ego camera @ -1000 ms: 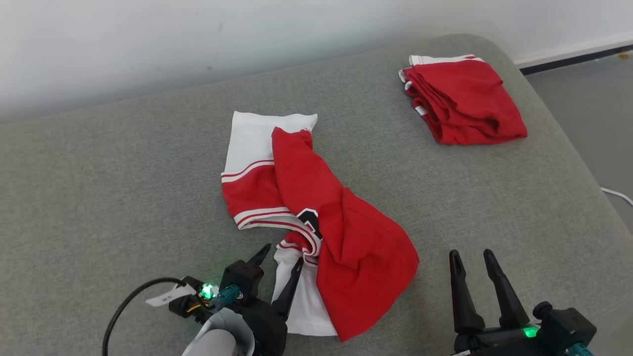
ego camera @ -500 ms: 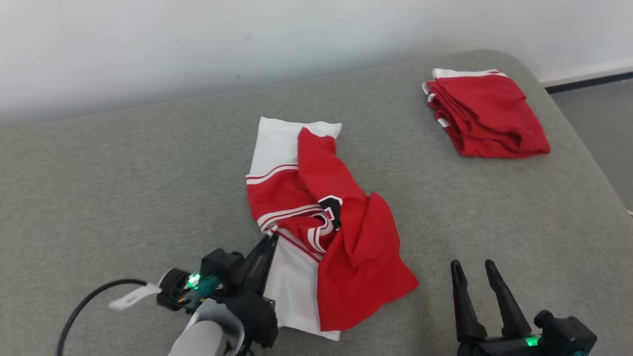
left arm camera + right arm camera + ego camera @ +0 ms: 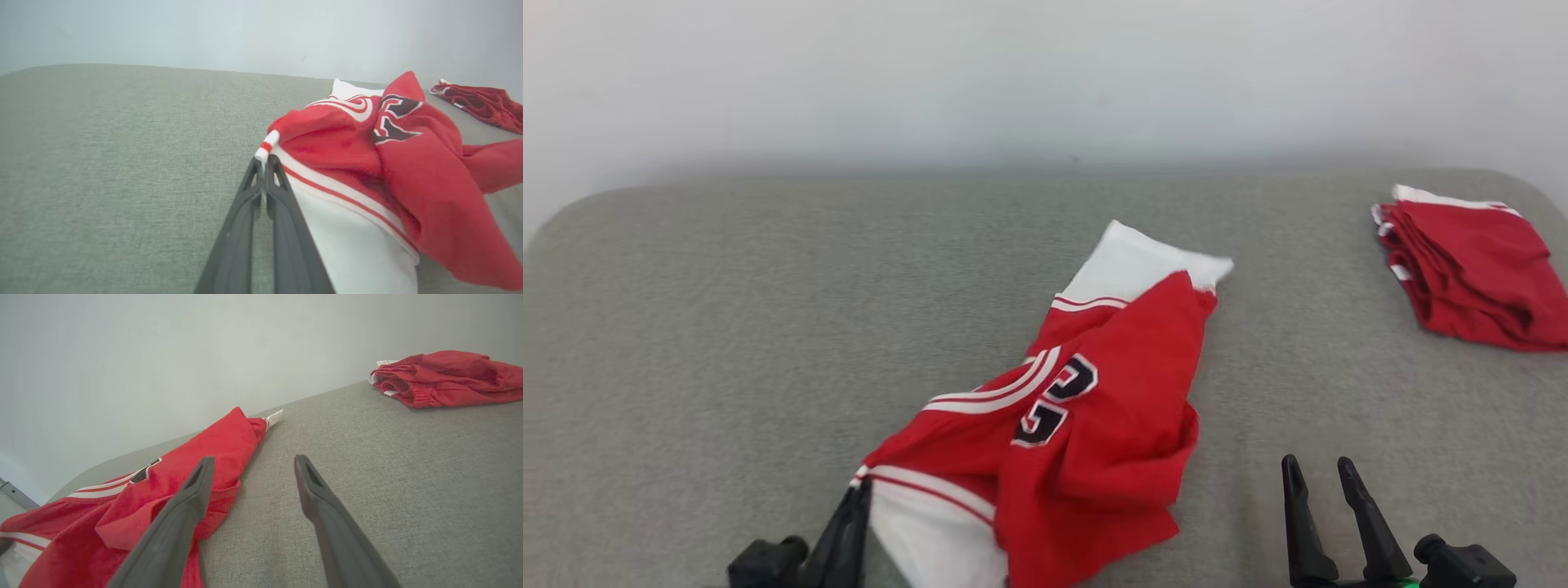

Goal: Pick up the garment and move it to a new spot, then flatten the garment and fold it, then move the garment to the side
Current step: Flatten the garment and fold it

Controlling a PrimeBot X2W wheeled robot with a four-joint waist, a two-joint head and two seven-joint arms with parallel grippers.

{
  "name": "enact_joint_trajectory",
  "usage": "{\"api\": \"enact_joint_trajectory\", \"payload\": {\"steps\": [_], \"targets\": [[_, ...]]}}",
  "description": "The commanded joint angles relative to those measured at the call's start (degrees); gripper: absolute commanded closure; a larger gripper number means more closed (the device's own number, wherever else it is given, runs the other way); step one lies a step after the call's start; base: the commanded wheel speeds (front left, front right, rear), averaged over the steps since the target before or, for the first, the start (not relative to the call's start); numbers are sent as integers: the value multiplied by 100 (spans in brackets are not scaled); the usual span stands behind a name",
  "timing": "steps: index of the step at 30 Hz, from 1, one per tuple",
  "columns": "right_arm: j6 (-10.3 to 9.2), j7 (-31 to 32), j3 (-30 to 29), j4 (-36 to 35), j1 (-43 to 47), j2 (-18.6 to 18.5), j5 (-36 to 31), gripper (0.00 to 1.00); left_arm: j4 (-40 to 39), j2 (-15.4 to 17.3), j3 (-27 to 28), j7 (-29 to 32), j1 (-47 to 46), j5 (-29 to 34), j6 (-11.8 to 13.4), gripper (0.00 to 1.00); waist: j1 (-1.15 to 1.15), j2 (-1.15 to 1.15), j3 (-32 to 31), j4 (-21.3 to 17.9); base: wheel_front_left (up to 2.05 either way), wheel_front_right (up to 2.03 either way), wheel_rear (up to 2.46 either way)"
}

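The left tool (image 3: 263, 161) is pinched tight on the white-and-red corner of the garment (image 3: 1094, 408), at the lower left of the head frame. Half a second ago the garment lay bunched with its number patch half buried. Now it stretches diagonally from that corner up to its white end near frame centre, the number showing on top. The head camera has shifted, so the folded red pile (image 3: 1470, 261) sits at the right edge. The right tool (image 3: 1315, 469) hangs at the lower right over the grey padded surface (image 3: 727, 327), fingers apart and holding nothing.
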Motion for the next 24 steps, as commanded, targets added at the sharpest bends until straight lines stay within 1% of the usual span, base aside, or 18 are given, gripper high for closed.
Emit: {"api": "enact_joint_trajectory", "payload": {"steps": [1, 3, 5, 7, 9, 10, 11, 12, 19, 22, 24], "targets": [[-11, -11, -8, 22, 15, -2, 10, 0, -106, 19, 126, -7, 183, -49, 85, 100, 1, 1, -164, 372, 0, 0, 0], [-11, -11, -9, 70, 38, -1, 24, 0, -267, -15, 304, -6, 435, -133, 178, 100, 1, 1, -154, 421, 0, 0, 0], [-11, -11, 40, 146, 50, 0, 34, 0, -193, 20, 364, -7, 622, -141, 155, 100, 1, 1, -135, 436, 0, 0, 0], [-11, -11, 86, 224, 30, -1, 8, 0, -168, -78, 437, -7, 653, -217, 139, 100, 1, 1, -121, 450, 0, 0, 0], [-11, -11, 124, 312, -1, -3, 44, 0, -24, -71, 420, -7, 682, -120, 102, 100, 1, 1, -111, 445, 0, 0, 0], [-11, -11, 157, 346, -37, -2, 45, 0, 2, -113, 444, -7, 652, -109, 97, 64, 1, 1, -108, 442, 0, 0, 0], [-11, -11, 194, 401, -63, 0, 50, 0, 34, -154, 456, -7, 639, -83, 97, 18, 1, 1, -110, 436, 0, 0, 0], [-11, -11, 220, 430, -98, -1, 72, 0, 3, -187, 493, -7, 604, -56, 102, 0, 1, 1, -113, 434, 0, 0, 0], [-11, -11, 635, 1050, -467, -4, 154, 0, -651, -393, 955, -6, 624, 252, 74, 0, 1, 1, -168, 508, 0, 0, 0], [-11, -11, 752, 1459, -738, -2, 128, 0, -852, -429, 1147, -6, 716, 512, 49, 0, 1, 1, -212, 540, 0, 0, 0], [-11, -11, 851, 1870, -927, -2, 136, 0, -934, -466, 1286, -6, 770, 642, 41, 0, 1, 1, -256, 557, 0, 0, 0]]}}
